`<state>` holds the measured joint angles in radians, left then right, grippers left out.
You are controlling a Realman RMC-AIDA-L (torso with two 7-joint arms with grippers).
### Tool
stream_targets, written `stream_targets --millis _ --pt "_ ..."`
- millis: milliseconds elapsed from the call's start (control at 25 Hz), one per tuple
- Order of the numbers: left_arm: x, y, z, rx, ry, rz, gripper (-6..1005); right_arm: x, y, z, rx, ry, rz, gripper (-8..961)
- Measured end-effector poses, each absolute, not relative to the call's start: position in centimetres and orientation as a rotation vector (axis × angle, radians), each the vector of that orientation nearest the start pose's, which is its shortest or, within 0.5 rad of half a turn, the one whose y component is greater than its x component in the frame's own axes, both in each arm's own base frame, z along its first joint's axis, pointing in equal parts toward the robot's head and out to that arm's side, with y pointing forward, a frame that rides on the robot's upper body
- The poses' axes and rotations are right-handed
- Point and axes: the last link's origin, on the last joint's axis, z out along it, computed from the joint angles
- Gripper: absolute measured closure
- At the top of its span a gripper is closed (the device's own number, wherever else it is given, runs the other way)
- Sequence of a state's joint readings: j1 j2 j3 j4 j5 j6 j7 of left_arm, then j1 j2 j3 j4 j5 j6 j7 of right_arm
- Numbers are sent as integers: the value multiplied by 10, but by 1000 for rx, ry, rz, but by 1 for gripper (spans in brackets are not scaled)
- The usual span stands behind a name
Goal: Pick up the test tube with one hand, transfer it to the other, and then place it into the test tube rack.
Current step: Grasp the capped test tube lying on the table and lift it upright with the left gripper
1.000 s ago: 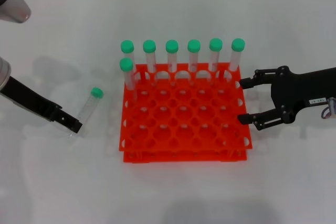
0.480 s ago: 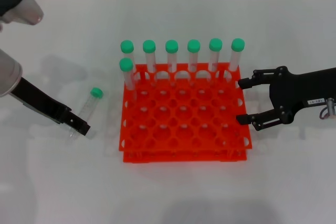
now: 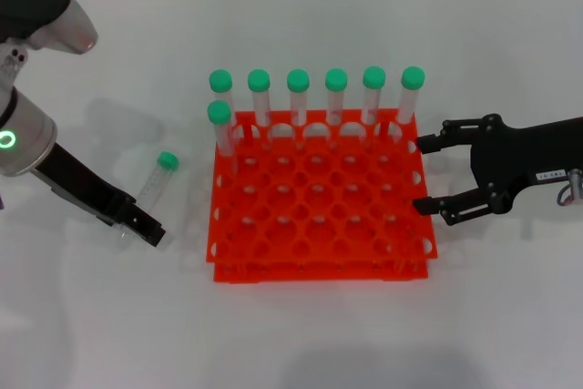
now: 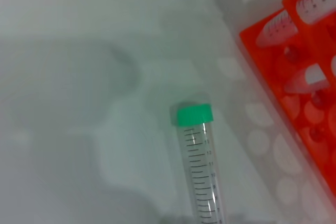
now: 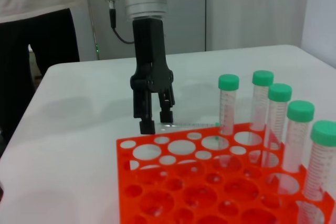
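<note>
The test tube point(image 3: 153, 186) lies on the white table left of the rack, its green cap point(image 4: 193, 114) pointing away from me. My left gripper point(image 3: 150, 230), black and unlabelled, hangs low at the tube's bottom end; in the right wrist view the left gripper point(image 5: 156, 124) stands upright with its fingers slightly apart, nothing held. The orange-red test tube rack point(image 3: 319, 241) sits in the middle. My right gripper point(image 3: 424, 176), black with a white label, is open just right of the rack, level with its right edge.
Several green-capped tubes point(image 3: 336, 97) stand upright in the rack's back row, and one more point(image 3: 219, 134) stands in the second row at the left. The rack's front holes are unfilled. A person in dark trousers and a light top stands beyond the table's edge at the left of the right wrist view.
My left arm has swung right and slightly toward me, bringing its gripper up to the lying tube's bottom end. The tube, the rack and the right gripper have not moved.
</note>
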<state>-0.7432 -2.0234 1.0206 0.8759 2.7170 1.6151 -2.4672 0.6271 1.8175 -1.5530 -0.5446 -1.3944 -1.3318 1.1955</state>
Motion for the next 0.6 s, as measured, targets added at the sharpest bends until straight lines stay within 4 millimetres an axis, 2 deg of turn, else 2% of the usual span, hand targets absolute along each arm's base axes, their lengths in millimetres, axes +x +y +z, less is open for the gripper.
stream_targets --millis 120,320,560,600 --pt "-256 361 16 -2491 -1431 588 154 242 360 1 -2955 122 407 99" --pt "-255 362 15 -2481 -1440 581 223 241 359 1 -2959 115 413 99" --pt "-255 361 12 -2482 -1452 585 429 239 358 0 -2965 106 420 99" --pt "-255 361 11 -2483 -1452 590 437 239 357 0 -2967 105 419 99"
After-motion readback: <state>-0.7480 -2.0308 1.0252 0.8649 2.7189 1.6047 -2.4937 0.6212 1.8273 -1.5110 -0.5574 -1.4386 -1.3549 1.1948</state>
